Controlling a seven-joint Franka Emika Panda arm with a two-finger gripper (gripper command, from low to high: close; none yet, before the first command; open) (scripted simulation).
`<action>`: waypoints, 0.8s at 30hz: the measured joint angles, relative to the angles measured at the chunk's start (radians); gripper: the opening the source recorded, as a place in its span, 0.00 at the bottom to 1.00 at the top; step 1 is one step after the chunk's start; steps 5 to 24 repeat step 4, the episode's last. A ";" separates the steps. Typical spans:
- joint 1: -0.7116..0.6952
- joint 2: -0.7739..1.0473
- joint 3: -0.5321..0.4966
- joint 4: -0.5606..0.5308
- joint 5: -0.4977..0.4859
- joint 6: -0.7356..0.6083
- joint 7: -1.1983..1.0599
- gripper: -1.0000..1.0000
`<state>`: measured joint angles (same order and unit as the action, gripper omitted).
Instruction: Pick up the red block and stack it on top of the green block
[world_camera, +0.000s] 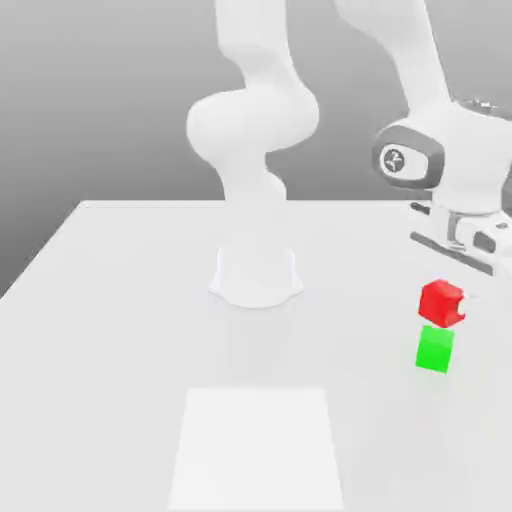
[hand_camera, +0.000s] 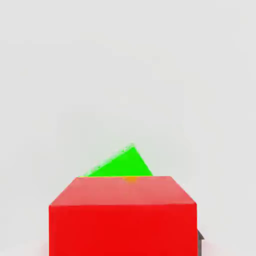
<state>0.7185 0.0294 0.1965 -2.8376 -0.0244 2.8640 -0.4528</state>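
The hand (world_camera: 468, 300) is closed on the red block (world_camera: 442, 303), gripping it above the green block (world_camera: 435, 349), turned at an angle to it, on the table (world_camera: 130, 330).

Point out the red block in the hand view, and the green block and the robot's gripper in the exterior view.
Red block (hand_camera: 123, 230): hand view, on its large bright face.
Green block (world_camera: 434, 349): exterior view, middle of its visible side.
Gripper (world_camera: 464, 304): exterior view, at the fingertips by the red block.

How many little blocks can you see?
2: the red block is up in the gripper, and the green block is just below it. Others might be hidden.
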 joint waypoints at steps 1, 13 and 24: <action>0.001 0.029 -0.009 0.001 -0.023 0.027 0.016 1.00; 0.001 0.029 -0.009 0.001 -0.023 0.027 0.016 1.00; 0.001 0.029 -0.009 0.001 -0.023 0.027 0.016 1.00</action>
